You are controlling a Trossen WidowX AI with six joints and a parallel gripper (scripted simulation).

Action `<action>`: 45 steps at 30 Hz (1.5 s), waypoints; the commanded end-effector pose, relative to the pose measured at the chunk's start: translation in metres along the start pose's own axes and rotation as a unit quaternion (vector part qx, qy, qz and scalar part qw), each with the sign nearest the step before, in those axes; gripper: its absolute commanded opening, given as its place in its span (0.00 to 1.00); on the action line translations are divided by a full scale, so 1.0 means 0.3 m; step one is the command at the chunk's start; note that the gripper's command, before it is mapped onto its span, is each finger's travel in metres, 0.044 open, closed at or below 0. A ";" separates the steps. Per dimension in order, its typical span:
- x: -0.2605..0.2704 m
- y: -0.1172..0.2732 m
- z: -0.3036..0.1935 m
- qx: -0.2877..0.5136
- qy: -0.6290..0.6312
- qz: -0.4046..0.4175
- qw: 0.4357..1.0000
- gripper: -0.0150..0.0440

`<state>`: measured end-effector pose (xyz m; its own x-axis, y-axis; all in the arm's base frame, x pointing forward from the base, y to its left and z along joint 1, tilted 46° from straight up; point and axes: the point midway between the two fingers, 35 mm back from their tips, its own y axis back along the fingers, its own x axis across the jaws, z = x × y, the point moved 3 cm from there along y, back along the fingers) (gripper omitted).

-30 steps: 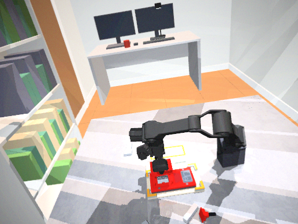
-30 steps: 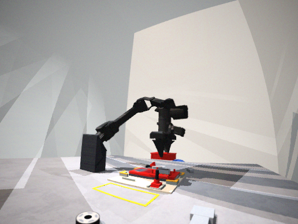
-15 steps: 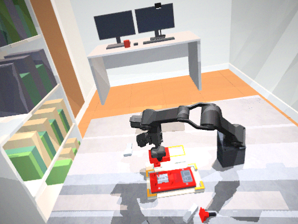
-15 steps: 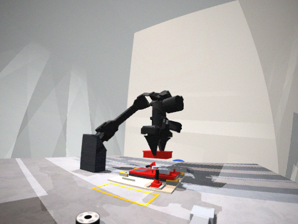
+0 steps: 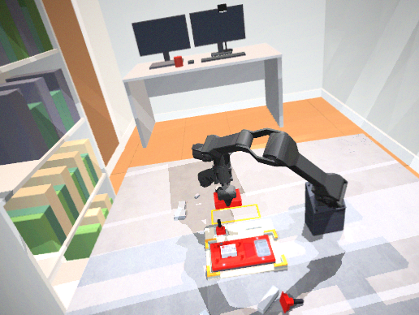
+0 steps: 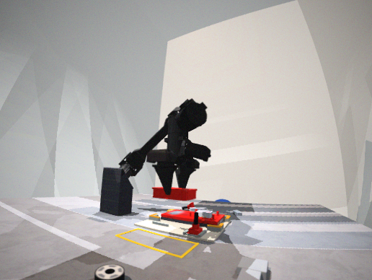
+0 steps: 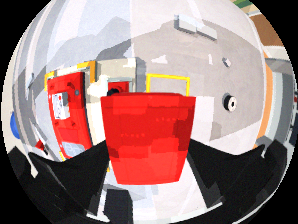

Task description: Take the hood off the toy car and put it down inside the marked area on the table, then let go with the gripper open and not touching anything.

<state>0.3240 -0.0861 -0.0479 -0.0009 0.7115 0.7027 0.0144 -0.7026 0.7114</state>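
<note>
The red hood (image 5: 219,201) (image 6: 191,195) (image 7: 148,122) hangs in the air, roughly level, clear of the car. My gripper (image 5: 228,203) (image 6: 175,191) (image 7: 148,143) is shut on it, one finger at each side. The marked area, a yellow outline (image 5: 259,211) (image 6: 138,229) (image 7: 168,76), lies on the table between the car and the hood in the top view. The red toy car (image 5: 244,261) (image 6: 180,216) (image 7: 75,120) sits on its board with a pale engine block (image 5: 228,251) (image 7: 60,106) showing in its open bay.
A red part with a black stem (image 5: 220,230) (image 6: 195,229) stands beside the car, close to the outline. A pale block (image 5: 180,212) (image 7: 195,26) and a wheel (image 6: 109,271) (image 7: 230,103) lie beyond. Another red part (image 5: 287,301) and pale block (image 5: 268,299) lie on the car's other side.
</note>
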 end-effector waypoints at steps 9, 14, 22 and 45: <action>-0.158 -0.011 -0.074 0.003 0.007 0.006 1.000 0.25; -0.159 -0.021 -0.073 0.003 0.007 0.006 1.000 0.25; -0.159 -0.044 -0.071 0.003 0.007 0.005 1.000 0.25; -0.160 -0.110 -0.069 0.002 0.007 0.005 1.000 0.25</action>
<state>0.3048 -0.1012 -0.1024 -0.0218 0.7082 0.7057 0.0150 -0.7055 0.7085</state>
